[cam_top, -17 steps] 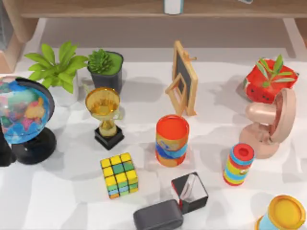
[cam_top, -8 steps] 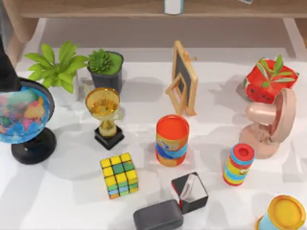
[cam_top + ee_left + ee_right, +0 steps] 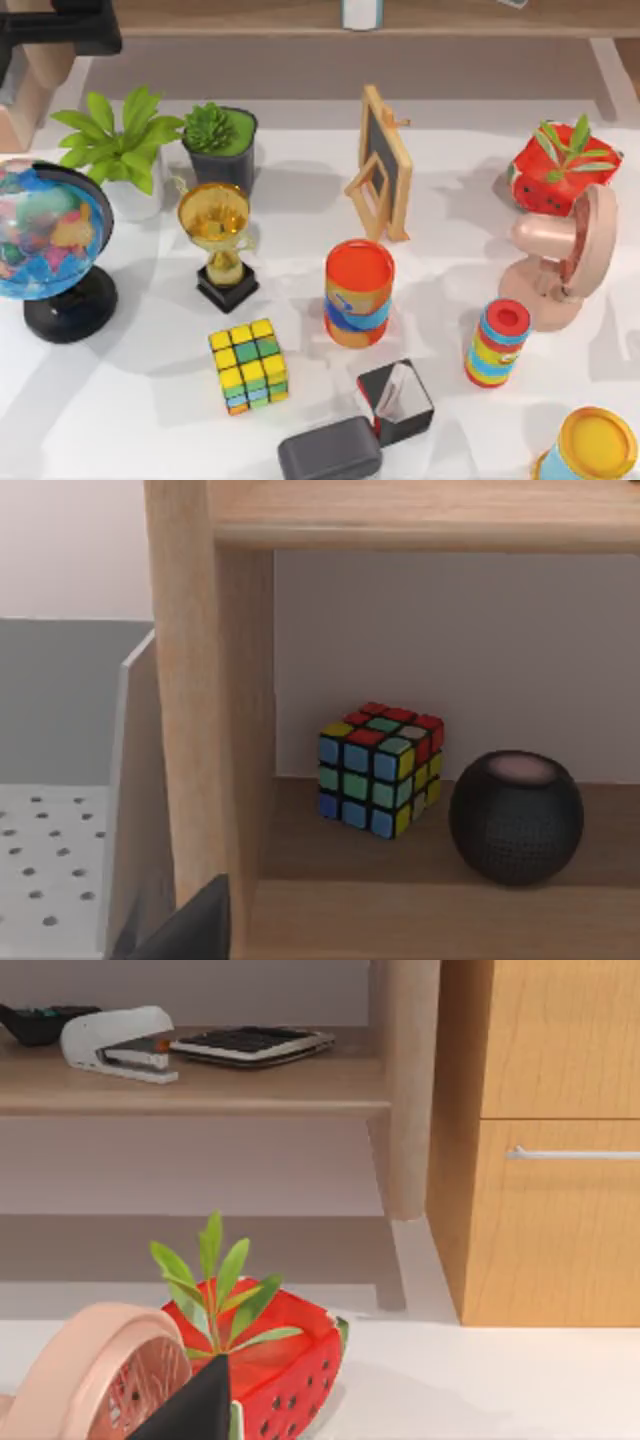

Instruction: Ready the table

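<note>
White tabletop (image 3: 120, 420) spans the top view's lower frame, crowded with a globe (image 3: 45, 245), trophy (image 3: 217, 240), Rubik's cube (image 3: 249, 365) and pink desk fan (image 3: 565, 260). At upper left, the dark left arm (image 3: 60, 30) hangs by the wooden shelf (image 3: 250, 18), having moved up from beside the globe; I cannot tell how its fingers stand.
</note>
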Controlling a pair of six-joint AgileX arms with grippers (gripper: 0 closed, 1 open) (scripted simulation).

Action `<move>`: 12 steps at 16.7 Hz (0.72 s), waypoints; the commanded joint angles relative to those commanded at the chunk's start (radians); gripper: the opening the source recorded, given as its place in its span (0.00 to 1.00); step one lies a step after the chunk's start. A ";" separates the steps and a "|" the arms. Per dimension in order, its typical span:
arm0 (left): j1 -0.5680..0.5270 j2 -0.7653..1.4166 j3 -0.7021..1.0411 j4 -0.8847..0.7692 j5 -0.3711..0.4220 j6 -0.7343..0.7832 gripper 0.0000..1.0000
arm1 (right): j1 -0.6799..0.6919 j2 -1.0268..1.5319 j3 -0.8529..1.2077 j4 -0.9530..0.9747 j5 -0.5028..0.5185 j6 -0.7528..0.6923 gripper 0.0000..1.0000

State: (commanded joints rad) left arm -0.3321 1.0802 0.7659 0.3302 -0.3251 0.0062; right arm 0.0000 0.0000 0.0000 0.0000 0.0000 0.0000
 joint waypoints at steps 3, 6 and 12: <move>-0.062 0.159 0.108 0.045 -0.034 0.001 1.00 | 0.000 0.000 0.000 0.000 0.000 0.000 1.00; -0.119 0.319 0.216 0.090 -0.072 0.003 1.00 | 0.000 0.000 0.000 0.000 0.000 0.000 1.00; -0.210 0.632 0.438 0.185 -0.171 0.007 1.00 | 0.000 0.000 0.000 0.000 0.000 0.000 1.00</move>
State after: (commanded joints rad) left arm -0.5422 1.7121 1.2035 0.5153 -0.4962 0.0128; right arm 0.0000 0.0000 0.0000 0.0000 0.0000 0.0000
